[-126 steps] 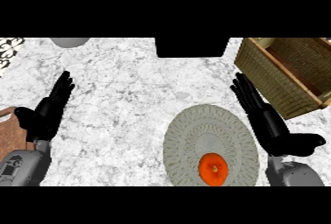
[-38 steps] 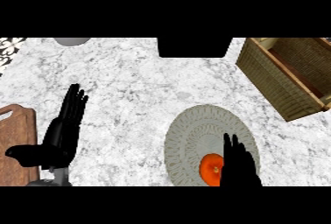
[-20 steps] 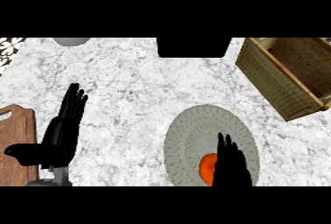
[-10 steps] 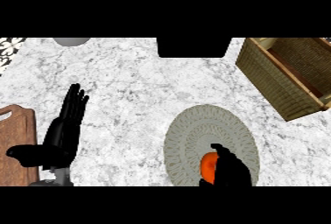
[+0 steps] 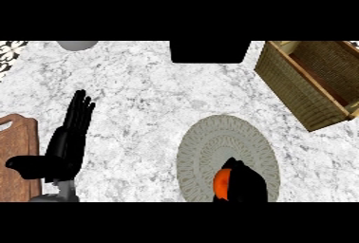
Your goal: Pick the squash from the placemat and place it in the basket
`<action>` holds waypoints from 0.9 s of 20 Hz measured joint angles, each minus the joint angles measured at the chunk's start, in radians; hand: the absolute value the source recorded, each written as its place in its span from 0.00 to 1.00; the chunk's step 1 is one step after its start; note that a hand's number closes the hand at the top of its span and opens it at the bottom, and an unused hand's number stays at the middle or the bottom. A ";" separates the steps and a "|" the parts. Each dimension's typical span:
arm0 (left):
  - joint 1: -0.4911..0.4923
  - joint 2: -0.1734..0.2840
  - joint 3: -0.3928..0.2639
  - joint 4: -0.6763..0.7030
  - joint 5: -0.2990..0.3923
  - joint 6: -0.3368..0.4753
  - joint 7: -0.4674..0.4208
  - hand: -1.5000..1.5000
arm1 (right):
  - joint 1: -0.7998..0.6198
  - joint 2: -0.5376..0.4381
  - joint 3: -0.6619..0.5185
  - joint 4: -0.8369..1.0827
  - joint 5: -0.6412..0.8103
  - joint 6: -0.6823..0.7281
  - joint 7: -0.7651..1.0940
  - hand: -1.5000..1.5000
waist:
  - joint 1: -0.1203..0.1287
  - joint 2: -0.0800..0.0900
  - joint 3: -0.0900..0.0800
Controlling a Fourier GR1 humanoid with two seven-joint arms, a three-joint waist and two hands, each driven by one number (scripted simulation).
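1. We saw the squash (image 5: pixel 222 184) as an orange shape at the near end of the round grey placemat (image 5: pixel 226 142), close to the lower edge of the head view.
2. Only a narrow strip of the squash showed, at its left side; that strip ran roughly from near to far, but we could not tell the squash's true long axis or which way it pointed, since the rest was hidden.
3. Our right hand (image 5: pixel 244 182) lay over the squash, its fingers curled round the squash's top and right side — the hand covered most of it.
4. Our left hand (image 5: pixel 67 144) rested at the left of the view over the marble counter (image 5: pixel 140 95), fingers straight and close together pointing away from us, thumb out to the left; it held nothing.
5. A wooden board (image 5: pixel 15 156) lay at the left edge, just beside the left hand's thumb.
6. The woven basket (image 5: pixel 312 80) stood at the far right, turned at an angle and well apart from the placemat.
7. At the far edge we saw a black block (image 5: pixel 209 51) and part of a grey round thing (image 5: pixel 77 44) — we could read no writing, brand or label anywhere.
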 measured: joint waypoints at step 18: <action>-0.042 -0.035 -0.052 -0.019 -0.029 -0.027 0.005 0.50 | -0.622 -0.014 -0.516 0.395 0.045 -0.040 0.061 1.00 | 0.106 0.049 0.005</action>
